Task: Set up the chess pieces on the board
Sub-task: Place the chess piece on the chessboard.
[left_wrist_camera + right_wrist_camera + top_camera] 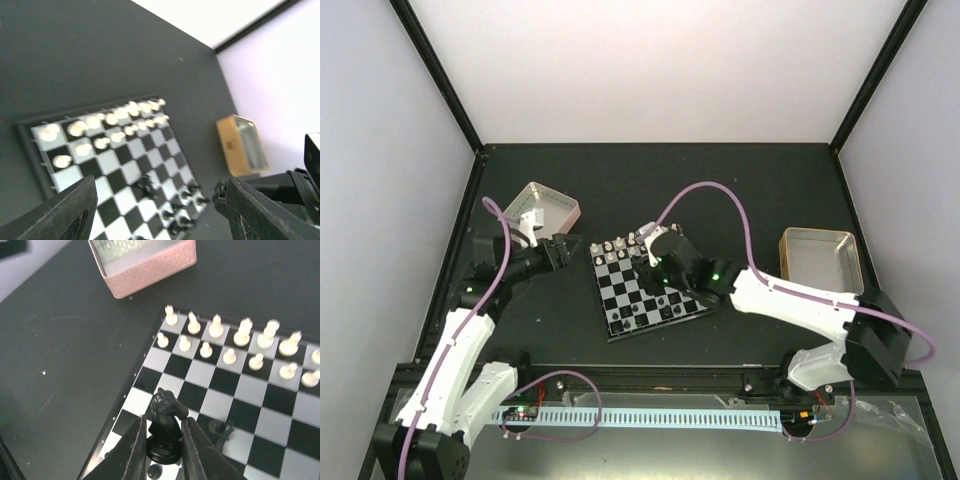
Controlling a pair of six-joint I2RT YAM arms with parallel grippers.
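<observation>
The board (645,288) lies mid-table with white pieces (620,243) in two rows along its far edge and black pieces (660,310) near its near edge. My right gripper (655,255) is over the board. In the right wrist view it (165,442) is shut on a black knight (167,422), held upright above the board (200,375) near its left edge. A black piece (222,430) lies tipped over on the squares beside it. My left gripper (570,248) is open and empty just left of the board; its view shows the board (125,165) between its spread fingers (75,210).
A pink-sided metal tray (572,210) stands left of the board, behind the left gripper, and shows in the right wrist view (150,265). A tan-sided tray (817,233) stands at the right, also in the left wrist view (230,145). Purple cables arc over both arms.
</observation>
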